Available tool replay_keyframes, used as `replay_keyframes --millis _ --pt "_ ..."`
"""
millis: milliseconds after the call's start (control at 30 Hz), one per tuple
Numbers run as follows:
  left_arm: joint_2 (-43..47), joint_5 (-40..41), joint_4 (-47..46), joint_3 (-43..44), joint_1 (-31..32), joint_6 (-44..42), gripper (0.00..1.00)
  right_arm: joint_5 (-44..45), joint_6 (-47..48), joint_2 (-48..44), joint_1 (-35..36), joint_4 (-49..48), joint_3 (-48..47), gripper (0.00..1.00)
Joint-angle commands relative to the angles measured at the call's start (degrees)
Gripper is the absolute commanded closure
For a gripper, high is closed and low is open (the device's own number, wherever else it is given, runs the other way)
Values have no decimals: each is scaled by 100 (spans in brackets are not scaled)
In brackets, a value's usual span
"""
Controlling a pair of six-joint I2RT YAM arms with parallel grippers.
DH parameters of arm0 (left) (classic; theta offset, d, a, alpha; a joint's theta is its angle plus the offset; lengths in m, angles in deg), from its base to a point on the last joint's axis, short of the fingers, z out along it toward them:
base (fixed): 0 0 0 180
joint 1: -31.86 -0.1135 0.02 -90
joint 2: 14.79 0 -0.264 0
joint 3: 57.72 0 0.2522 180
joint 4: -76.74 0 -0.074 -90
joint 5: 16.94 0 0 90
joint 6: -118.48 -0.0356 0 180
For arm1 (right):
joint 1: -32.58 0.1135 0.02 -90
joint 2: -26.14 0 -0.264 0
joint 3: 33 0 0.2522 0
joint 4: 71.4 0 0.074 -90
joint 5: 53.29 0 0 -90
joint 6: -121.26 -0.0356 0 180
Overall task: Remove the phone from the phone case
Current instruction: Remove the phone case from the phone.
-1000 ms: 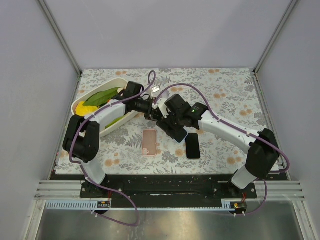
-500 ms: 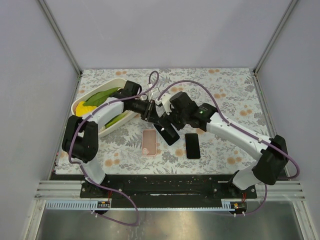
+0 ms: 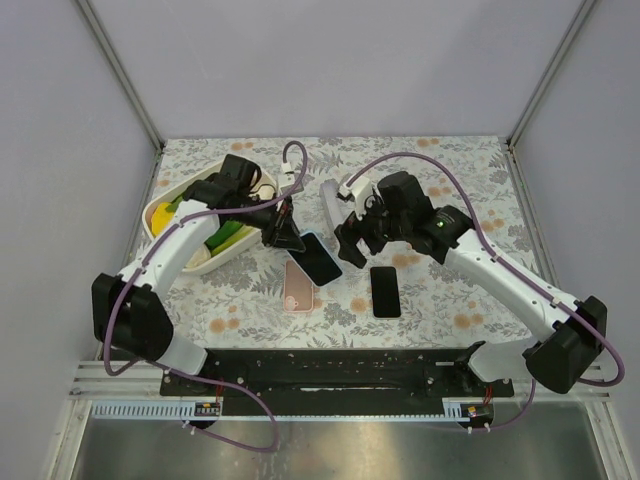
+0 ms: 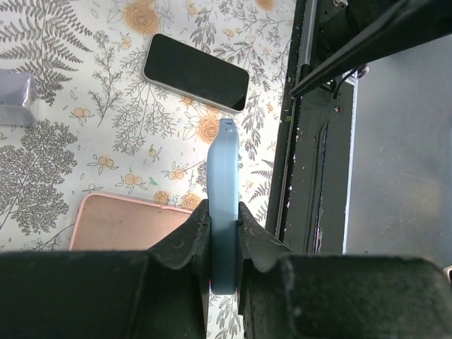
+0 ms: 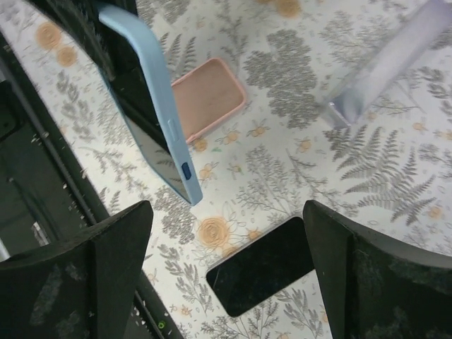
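My left gripper [image 4: 224,212] is shut on a light blue phone case [image 4: 224,176], seen edge-on and held off the table. In the top view that case [image 3: 320,258] hangs tilted from the left gripper [image 3: 296,243], above the table's middle. The right wrist view shows a dark glossy phone face [image 5: 141,138] still set in the blue case [image 5: 152,85]. My right gripper [image 5: 226,219] is open with nothing between its fingers. It hovers to the right of the case [image 3: 352,238], apart from it.
A bare black phone [image 3: 386,291] lies flat on the flowered table [image 3: 450,180], under the right gripper. A pink case [image 3: 298,285] lies beside it. A pale clear piece [image 3: 330,205] rests farther back. A white basket [image 3: 200,215] with green and yellow items stands at the left.
The right gripper has opened wide and drawn back to the right, off the blue case. The left arm has swung the case to the left, over the pink case.
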Motion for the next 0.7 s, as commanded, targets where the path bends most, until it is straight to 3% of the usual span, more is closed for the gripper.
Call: replay_keyframes --millis 0,300,467,667 --pt "519 -307 56 254 -6 -384 100 -1356 307 -248 -107 -354 272 4" --pt "924 -517 -312 176 -67 98 100 -2025 668 -178 -160 -600 606 4" --pt "1266 -685 -1612 -342 -155 1204 100 -2008 510 -134 -195 -1004 869 4" --pt "1767 -825 -3473 -1036 -287 2759 100 -2754 -95 -151 -625 -1750 1159 6"
